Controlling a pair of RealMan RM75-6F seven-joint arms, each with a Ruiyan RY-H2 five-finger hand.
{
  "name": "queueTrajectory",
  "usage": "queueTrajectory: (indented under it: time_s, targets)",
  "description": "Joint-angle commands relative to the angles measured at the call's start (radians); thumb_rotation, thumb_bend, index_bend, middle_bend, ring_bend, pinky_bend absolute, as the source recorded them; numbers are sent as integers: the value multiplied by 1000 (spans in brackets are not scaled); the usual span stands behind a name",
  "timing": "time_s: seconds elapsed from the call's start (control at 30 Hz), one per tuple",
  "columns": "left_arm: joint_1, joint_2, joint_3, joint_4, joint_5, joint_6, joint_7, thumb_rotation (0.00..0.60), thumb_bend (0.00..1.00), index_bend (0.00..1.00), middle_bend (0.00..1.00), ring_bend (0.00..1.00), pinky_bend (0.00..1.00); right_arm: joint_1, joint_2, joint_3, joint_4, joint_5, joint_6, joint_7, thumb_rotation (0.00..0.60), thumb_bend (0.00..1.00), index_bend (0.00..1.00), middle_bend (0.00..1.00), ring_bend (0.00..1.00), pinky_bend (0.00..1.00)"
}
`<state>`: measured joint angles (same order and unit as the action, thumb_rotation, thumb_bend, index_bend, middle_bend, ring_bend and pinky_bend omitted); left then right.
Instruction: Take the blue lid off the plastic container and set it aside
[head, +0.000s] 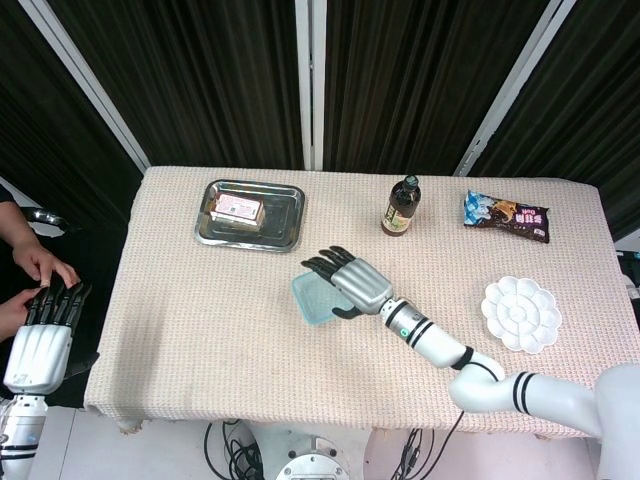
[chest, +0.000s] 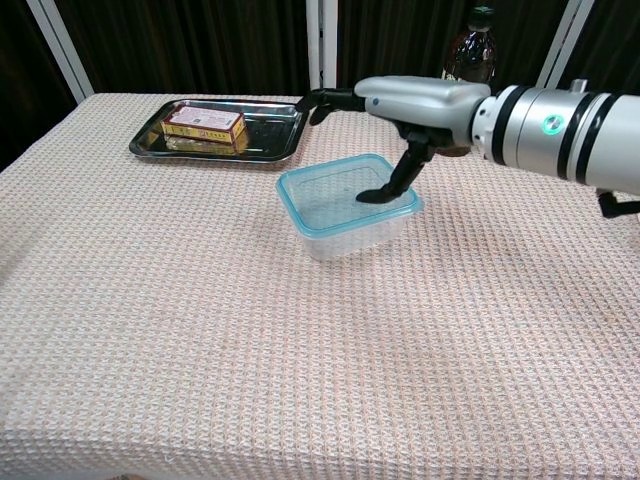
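The clear plastic container (head: 312, 303) (chest: 345, 225) stands mid-table, turned askew, with its blue lid (chest: 300, 190) on top. My right hand (head: 352, 279) (chest: 415, 100) hovers flat over the container's far right part. Its fingers are stretched out toward the tray and its thumb points down, the tip on the lid's top. It holds nothing. My left hand (head: 44, 335) hangs off the table's left edge with fingers straight and apart, empty; only the head view shows it.
A steel tray (head: 290, 236) (chest: 272, 143) with a yellow box (head: 236, 208) sits at the back left. A dark bottle (head: 402, 205) stands behind the container, a snack packet (head: 507, 215) at the back right, a white palette (head: 520, 313) at the right. A person's hands (head: 35, 268) are beyond the left edge.
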<state>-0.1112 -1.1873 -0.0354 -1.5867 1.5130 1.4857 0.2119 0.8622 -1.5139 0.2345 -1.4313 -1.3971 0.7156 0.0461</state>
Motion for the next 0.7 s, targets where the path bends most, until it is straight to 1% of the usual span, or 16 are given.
queueTrajectory:
  time_s: [0.03, 0.1, 0.13, 0.3, 0.4, 0.5, 0.6, 0.7]
  targets:
    - [-2, -2, 0, -2, 1, -3, 7, 600, 0, 45, 57, 0, 69, 43, 53, 38, -5, 74, -110, 124, 600, 440, 0, 168, 0, 0]
    - [-3, -2, -1, -5, -1, -3, 10, 600, 0, 45, 57, 0, 70, 69, 49, 48, 26, 91, -149, 152, 600, 547, 0, 194, 0, 0]
    - [-3, -3, -2, -6, -2, -3, 11, 600, 0, 45, 57, 0, 70, 83, 43, 52, 45, 101, -167, 161, 600, 586, 0, 199, 0, 0]
    - [-5, -5, -2, -8, -11, -12, 16, 600, 0, 46, 57, 0, 69, 160, -12, 69, 150, 152, -254, 189, 600, 680, 0, 217, 0, 0]
    - [-5, -5, -2, -9, -15, -14, 16, 600, 0, 46, 57, 0, 69, 192, -38, 70, 202, 172, -284, 192, 600, 725, 0, 236, 0, 0]
    - [-3, -5, -2, -7, -16, -12, 14, 600, 0, 46, 57, 0, 69, 209, -50, 58, 238, 195, -309, 184, 600, 752, 0, 251, 0, 0]
    - [-1, -7, -1, -4, -19, -11, 10, 600, 0, 45, 57, 0, 69, 208, -41, 35, 241, 210, -324, 173, 600, 763, 0, 261, 0, 0]
    - [-1, -11, -1, 1, -20, -13, 5, 600, 0, 46, 57, 0, 69, 190, -17, 18, 216, 222, -324, 177, 600, 764, 0, 263, 0, 0]
